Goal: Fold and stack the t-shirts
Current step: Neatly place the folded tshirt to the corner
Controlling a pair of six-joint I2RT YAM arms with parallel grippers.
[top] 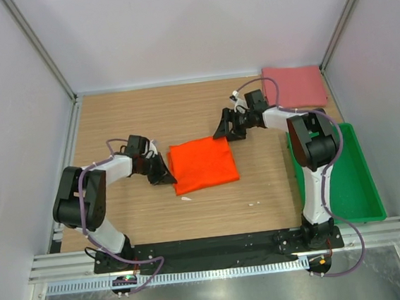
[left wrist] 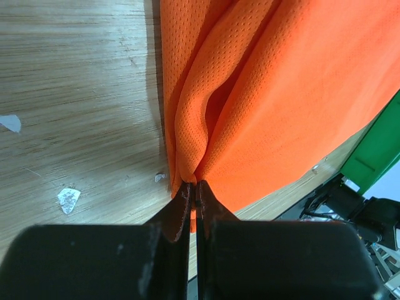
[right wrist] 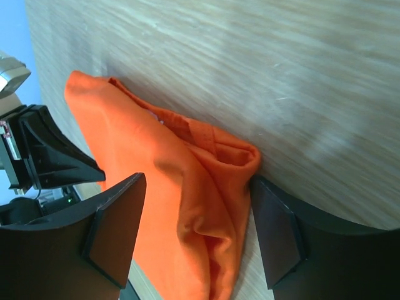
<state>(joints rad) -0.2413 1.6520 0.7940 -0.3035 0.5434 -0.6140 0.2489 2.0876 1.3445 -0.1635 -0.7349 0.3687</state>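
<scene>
- The green tray [top: 366, 194] sat at the right edge of the desk [top: 112, 116], its long side running near to far; the right arm's upper part crossed above its left rim
- The orange t-shirt [top: 203, 164] lay folded flat at the middle of the desk, nearly square (so no clear long axis), turned a little so its right side sat slightly farther back
- The pink-red t-shirt [top: 294, 86] lay folded at the far right corner, longer from left to right, well apart from the left hand
- The left hand [top: 165, 174] was clenched on a pinch of the orange t-shirt's left edge, cloth bunching upward from the fingertips
- The right hand [top: 225, 130] was released, fingers spread wide astride the shirt's far right corner
</scene>
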